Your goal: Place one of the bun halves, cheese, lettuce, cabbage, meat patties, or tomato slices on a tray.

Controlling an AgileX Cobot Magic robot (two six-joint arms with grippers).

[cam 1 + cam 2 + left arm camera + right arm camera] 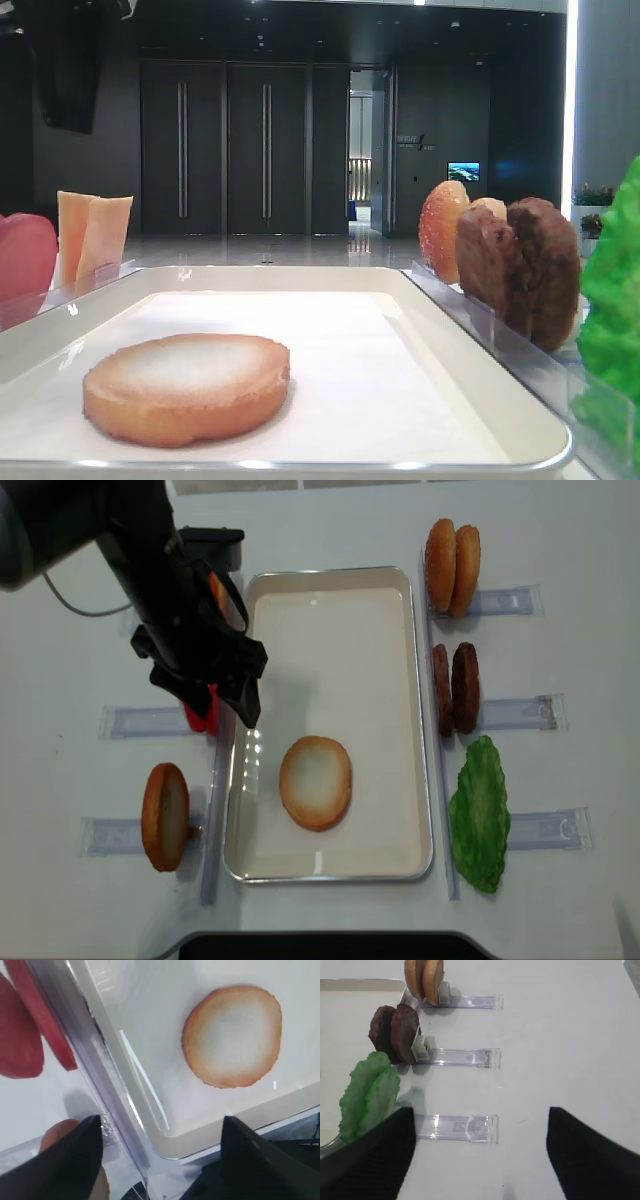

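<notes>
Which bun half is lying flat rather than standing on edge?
The bun half inside the tray, pale face up. The others stand upright in racks outside it.

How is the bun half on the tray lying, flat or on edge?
Flat: the bun half lies pale toasted face up on the tray liner.

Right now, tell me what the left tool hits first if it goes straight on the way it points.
Most likely the tray's left rim, which lies between the open left tool's fingers; the bun half lies further in. Depth is unclear.
</notes>
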